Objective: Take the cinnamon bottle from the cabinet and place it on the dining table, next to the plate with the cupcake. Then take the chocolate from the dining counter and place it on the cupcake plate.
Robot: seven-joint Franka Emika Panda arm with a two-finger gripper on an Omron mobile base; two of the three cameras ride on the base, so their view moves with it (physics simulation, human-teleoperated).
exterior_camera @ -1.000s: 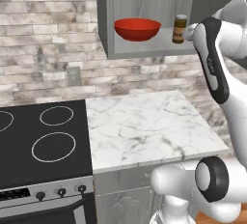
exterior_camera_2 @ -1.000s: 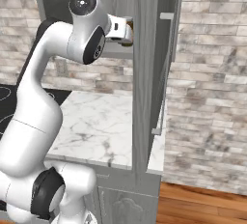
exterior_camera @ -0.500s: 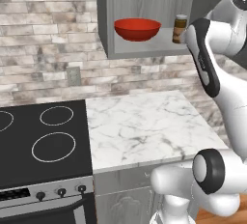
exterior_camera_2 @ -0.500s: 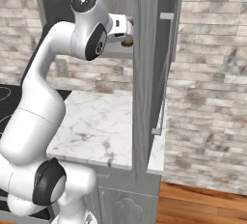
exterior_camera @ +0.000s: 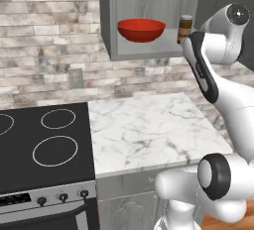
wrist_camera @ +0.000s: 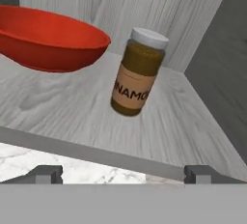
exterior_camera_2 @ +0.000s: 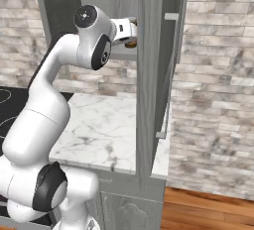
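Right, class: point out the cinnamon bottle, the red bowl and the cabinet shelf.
cinnamon bottle [wrist_camera: 135,84]: hand view, on its label.
red bowl [wrist_camera: 48,42]: hand view, on its outer side.
cabinet shelf [wrist_camera: 62,97]: hand view, on bare board in front of the bowl.

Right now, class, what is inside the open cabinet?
A red bowl and, beside it, an upright cinnamon bottle on the cabinet shelf. The arm partly covers the bottle from the left base view.

Only readable text was on the cinnamon bottle [wrist_camera: 138,72] label: partial dark letters "INAMO", cut off at both sides by the bottle's curve. Nothing else legible.
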